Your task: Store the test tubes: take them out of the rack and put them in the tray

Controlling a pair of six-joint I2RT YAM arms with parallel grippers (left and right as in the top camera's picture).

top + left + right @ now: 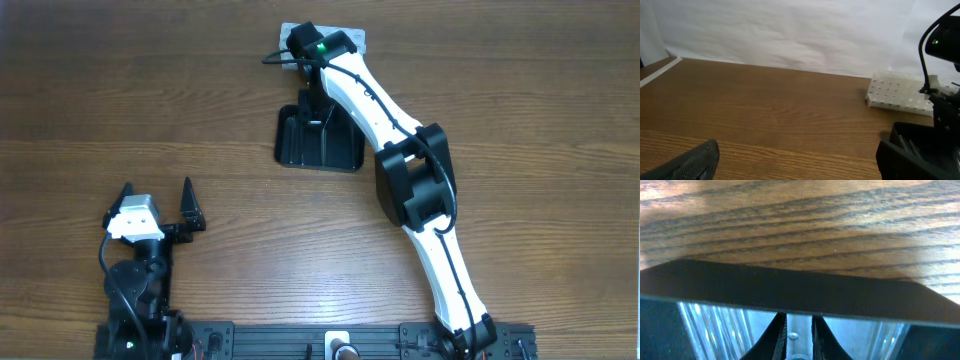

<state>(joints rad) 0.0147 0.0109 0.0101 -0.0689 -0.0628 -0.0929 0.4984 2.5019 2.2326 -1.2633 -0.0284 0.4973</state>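
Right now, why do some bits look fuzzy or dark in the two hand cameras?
Left wrist view: the left gripper sits so near the lens that it blurs into dark blobs, while the white rack looks clearer. Right wrist view: the tray rim is a soft black band, the tubes are shiny streaks, and shadow darkens part of the table. Top view: sharp and evenly lit.

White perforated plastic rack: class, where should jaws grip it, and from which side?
Probably across the short width of the white perforated plastic rack at mid-length, from above: it lies flat, a long low block whose side walls offer parallel faces.
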